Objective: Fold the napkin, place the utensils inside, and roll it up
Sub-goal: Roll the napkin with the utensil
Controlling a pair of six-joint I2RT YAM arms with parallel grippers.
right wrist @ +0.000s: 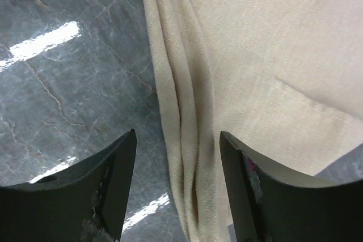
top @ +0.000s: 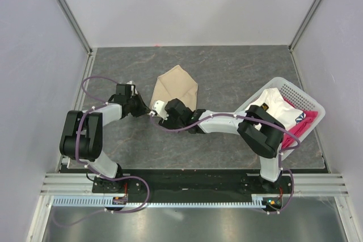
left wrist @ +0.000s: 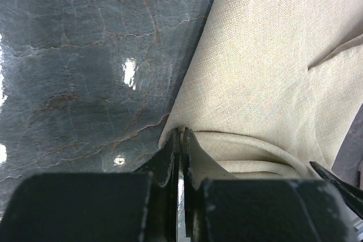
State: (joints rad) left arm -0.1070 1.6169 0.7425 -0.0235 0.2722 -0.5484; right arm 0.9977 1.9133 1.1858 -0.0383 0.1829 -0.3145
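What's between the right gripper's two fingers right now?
The napkin: its bunched, folded edge runs through the gap between the fingers of the open right gripper, with grey table beside it. This shows in the right wrist view.

Evenly, brightly lit from overhead, with only soft shadows in the top view. White glare in patches on the glossy table (left wrist: 129,73) in both wrist views. Sharp on the napkin (left wrist: 266,72) weave, softer at the bottom edge.
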